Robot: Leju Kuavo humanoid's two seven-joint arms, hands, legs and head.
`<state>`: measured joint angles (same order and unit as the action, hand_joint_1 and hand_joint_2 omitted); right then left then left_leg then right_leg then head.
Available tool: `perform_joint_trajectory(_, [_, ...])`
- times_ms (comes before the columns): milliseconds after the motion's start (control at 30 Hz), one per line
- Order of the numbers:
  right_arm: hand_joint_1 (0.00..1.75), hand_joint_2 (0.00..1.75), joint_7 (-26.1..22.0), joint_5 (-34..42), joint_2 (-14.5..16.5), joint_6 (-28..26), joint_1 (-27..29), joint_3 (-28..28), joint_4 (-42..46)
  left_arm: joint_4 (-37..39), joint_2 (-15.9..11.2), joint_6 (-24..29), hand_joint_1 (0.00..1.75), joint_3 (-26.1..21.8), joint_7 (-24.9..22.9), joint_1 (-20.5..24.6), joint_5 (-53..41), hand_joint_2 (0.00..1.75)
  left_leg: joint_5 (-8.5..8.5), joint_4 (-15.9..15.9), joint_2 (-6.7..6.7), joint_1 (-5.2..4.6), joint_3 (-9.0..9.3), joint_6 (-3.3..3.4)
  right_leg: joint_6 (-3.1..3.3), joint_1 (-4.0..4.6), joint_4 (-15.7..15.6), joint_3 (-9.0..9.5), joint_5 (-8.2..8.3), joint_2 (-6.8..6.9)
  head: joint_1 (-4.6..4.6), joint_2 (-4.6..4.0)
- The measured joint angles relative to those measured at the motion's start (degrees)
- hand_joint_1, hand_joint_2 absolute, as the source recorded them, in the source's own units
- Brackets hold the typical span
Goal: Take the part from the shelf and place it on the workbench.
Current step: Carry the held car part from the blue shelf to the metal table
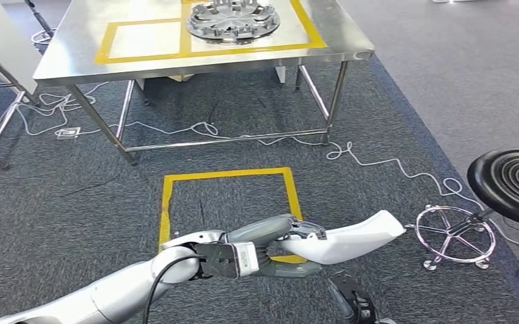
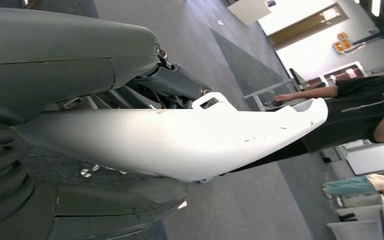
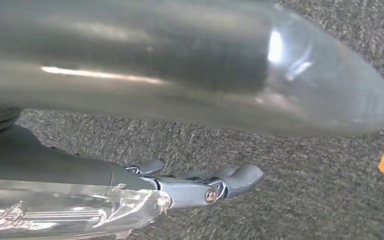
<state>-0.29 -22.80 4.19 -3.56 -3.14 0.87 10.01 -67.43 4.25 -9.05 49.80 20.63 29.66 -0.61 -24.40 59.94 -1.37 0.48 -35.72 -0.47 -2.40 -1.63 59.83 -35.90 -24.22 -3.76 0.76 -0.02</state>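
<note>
1. Your left hand grips the white moulded part; fingers above and thumb below are closed around its near end, and the far, tapered end juts out past the fingertips to the robot's right.
2. From the left wrist camera you see the same hold up close: the left hand has its thick grey thumb pressed along one face of the white moulded part, and the darker fingers meet its other edge. The part's glossy shell runs away from the palm, ending in a notched tip.
3. Beyond that tip, in the left wrist camera, a person in a dark top stands well apart from the hand, arm stretched toward a surface.
4. The workbench, a steel table with yellow tape rectangles, stands well ahead of your left hand across the grey carpet. A silver wheel cover lies on it inside one taped frame.
5. A yellow tape square on the carpet lies just ahead of and under the left hand; a white cable trails on the floor between it and the workbench legs.
6. A black round stool sits beyond the part's far end, to the robot's right.
7. Your right hand hangs over the carpet, its fingers loosely extended and holding nothing.
</note>
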Motion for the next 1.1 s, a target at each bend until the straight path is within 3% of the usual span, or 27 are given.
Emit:
perform_joint_trajectory(67, [0.0,0.0,-0.1,-0.1,-0.1,0.0,0.1,0.1,0.0,0.0,0.0,0.1,1.75,0.0,0.0,0.0,0.0,1.75,0.09,-2.3,-0.35,-0.03,0.85,-0.76,0.1,0.15,0.0,-0.21,-0.03,-0.25,-0.04,0.0])
perform_joint_trajectory(133, [0.0,0.0,-0.1,-0.2,-0.2,-0.1,0.1,0.1,0.0,0.0,0.0,0.1,1.75,0.0,0.0,0.0,-0.1,1.75,0.23,-2.6,-0.43,-0.03,0.8,-1.3,0.25,0.07,-0.5,-0.09,0.13,-0.15,-0.1,0.0])
perform_joint_trajectory(400, [0.0,0.0,-0.1,-0.5,-0.2,-0.3,0.0,0.6,0.0,0.0,0.0,1.3,1.75,-0.8,-0.5,-0.6,1.0,1.75,0.42,-2.5,-0.49,-0.22,0.69,-0.13,-0.99,-0.08,-2.1,0.64,1.0,-0.07,-0.09,0.0])
perform_joint_trajectory(833, [0.0,0.0,-0.2,-0.7,-0.2,-0.5,0.2,1.1,0.0,0.0,0.0,2.4,1.75,-1.4,-0.6,-1.9,-0.1,1.75,0.51,-2.5,-0.49,-0.3,0.65,0.09,-1.32,-0.14,-2.2,0.56,1.17,-0.08,-0.06,0.0])
perform_joint_trajectory(1000, [0.0,0.0,-0.2,-0.9,-0.2,-0.5,0.2,1.1,0.0,0.0,-0.2,2.6,1.75,-1.4,-1.0,-1.8,-0.6,1.75,0.32,-2.4,-0.5,-0.8,0.56,0.89,-2.1,-0.65,-2.6,0.67,1.29,-0.15,-0.02,0.0])
perform_joint_trajectory(1100, [0.0,0.0,-0.1,-1.1,-0.2,-0.5,0.2,1.2,0.0,0.0,-0.2,2.6,1.75,-1.4,-1.1,-1.6,-1.0,1.75,-0.19,-3.2,-0.45,-0.85,1.04,1.94,-2.87,-0.77,-2.0,0.73,1.69,0.23,-0.06,0.0])
